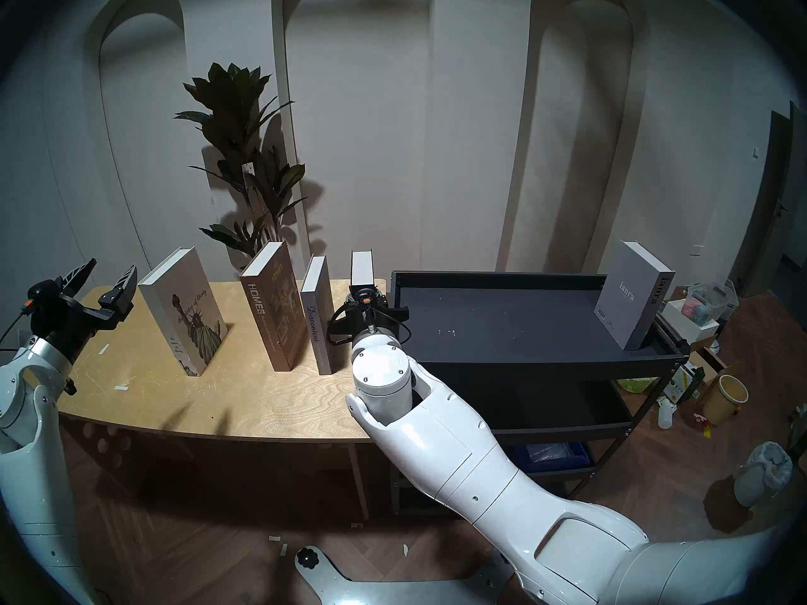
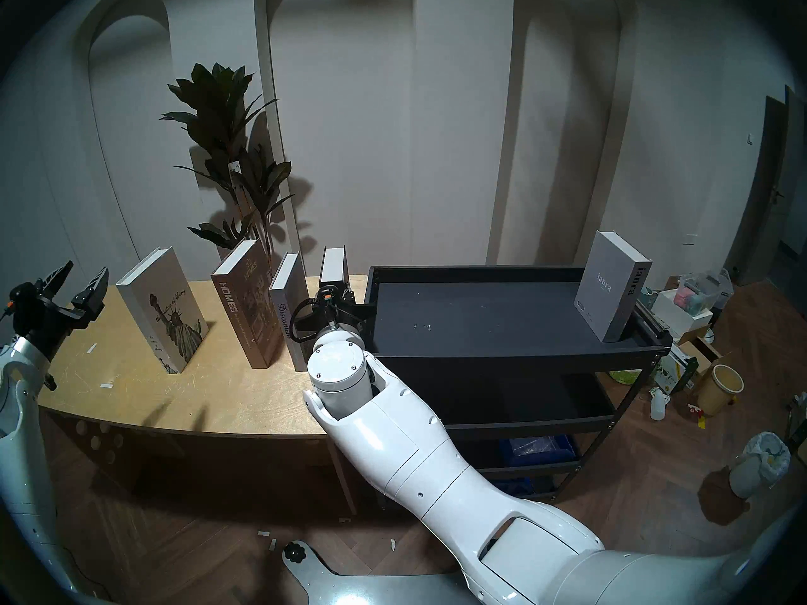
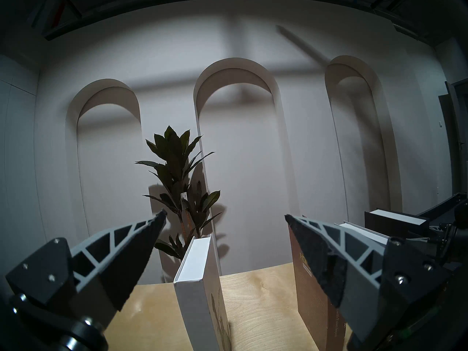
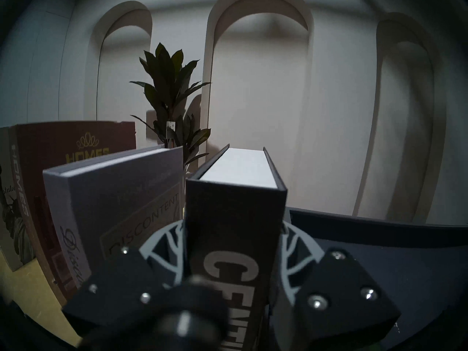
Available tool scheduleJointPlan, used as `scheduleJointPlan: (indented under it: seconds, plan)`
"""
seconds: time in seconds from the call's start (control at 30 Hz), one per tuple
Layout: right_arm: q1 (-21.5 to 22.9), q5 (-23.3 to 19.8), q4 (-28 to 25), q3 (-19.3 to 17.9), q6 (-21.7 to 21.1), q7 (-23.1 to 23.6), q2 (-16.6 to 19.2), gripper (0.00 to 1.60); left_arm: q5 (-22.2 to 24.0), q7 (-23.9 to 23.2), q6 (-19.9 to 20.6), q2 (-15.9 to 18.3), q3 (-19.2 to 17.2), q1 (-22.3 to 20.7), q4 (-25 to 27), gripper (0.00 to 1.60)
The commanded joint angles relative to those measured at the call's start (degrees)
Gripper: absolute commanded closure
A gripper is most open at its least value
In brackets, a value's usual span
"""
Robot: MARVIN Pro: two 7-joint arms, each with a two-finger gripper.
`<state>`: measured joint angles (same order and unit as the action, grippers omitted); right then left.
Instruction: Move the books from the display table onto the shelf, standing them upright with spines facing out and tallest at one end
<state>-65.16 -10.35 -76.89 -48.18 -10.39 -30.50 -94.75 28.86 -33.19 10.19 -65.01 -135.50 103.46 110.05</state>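
On the plywood display table (image 1: pixel 153 386) three books stand upright: the white Statue of Liberty book (image 1: pixel 187 311), brown "HOMES" (image 1: pixel 273 311) and grey "Discontent" (image 1: pixel 316 320). At the table's right end, next to the shelf, stands the black "CENTURY" book (image 4: pixel 235 216). My right gripper (image 4: pixel 233 226) is shut on its spine, one finger on each cover. The grey "ianra" book (image 1: pixel 629 298) stands upright at the right end of the black shelf's top tray (image 1: pixel 502 324). My left gripper (image 1: pixel 110 268) hangs open and empty over the table's left end, facing the Statue of Liberty book (image 3: pixel 195 279).
A tall potted plant (image 1: pixel 249 154) stands behind the table against the arched wall. The shelf's lower tier holds a blue bin (image 1: pixel 554 453). On the floor to the right are a yellow bucket (image 1: pixel 727 399), a lined waste bin (image 1: pixel 762 473) and boxes.
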Motion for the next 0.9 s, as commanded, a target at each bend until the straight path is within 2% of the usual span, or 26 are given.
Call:
scheduleJointPlan:
  seconds: [0.0, 0.5, 0.73, 0.87]
  plan:
    - [0.2, -0.2, -6.4, -1.5, 0.4, -0.4, 0.9, 1.60, -0.1, 0.0, -0.4, 0.4, -0.3, -0.4, 0.6, 0.00]
    - [0.4, -0.7, -16.3, -2.8, -0.8, -0.2, 2.8, 1.60, -0.1, 0.0, -0.3, 0.4, -0.3, -0.4, 0.6, 0.00]
    - [0.6, -1.3, -21.2, -5.2, -2.2, 0.3, 5.5, 1.60, -0.1, 0.0, -0.3, 0.4, -0.3, -0.4, 0.6, 0.00]
    - [0.3, -1.9, -24.3, -7.4, -3.9, 1.2, 8.3, 1.60, -0.1, 0.0, -0.3, 0.4, -0.3, -0.4, 0.6, 0.00]
